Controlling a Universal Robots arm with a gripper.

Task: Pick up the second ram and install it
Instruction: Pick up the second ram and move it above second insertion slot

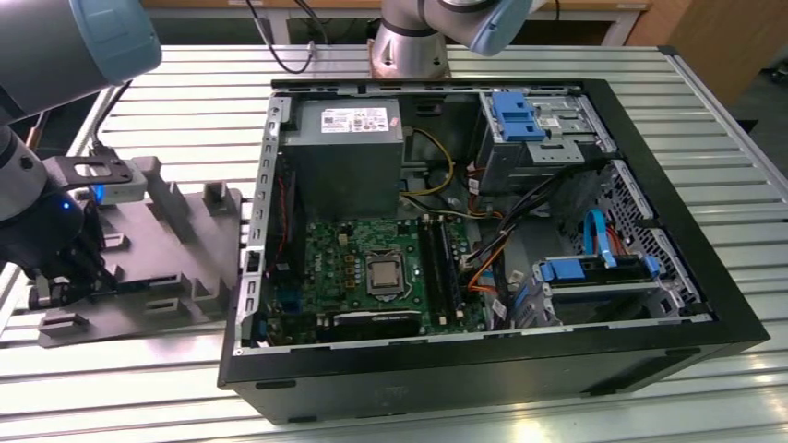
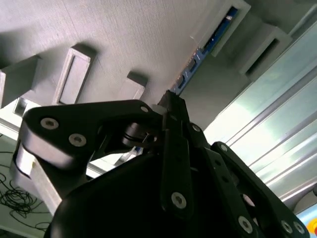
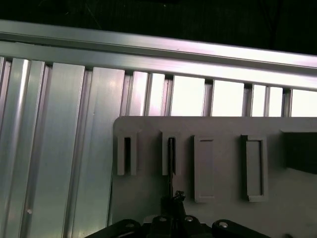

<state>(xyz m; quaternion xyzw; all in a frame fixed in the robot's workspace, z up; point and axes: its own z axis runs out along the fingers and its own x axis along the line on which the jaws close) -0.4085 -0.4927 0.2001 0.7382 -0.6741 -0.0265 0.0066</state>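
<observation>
The second ram stands on edge as a thin dark strip in a narrow slot of the grey holder. In the second wrist view, the ram shows as a dark strip with bluish glints running away from the fingertips. My gripper is down over that slot with its fingers drawn together on the stick's near end. The exterior view has the gripper low at the holder's left end. From the linkage side, the gripper looks pinched on the stick.
To the exterior view's right of the holder lies an open black computer case. It holds a green motherboard, dark memory slots, a grey power supply, orange and black cables and blue drive bays. All of this rests on a ribbed aluminium table.
</observation>
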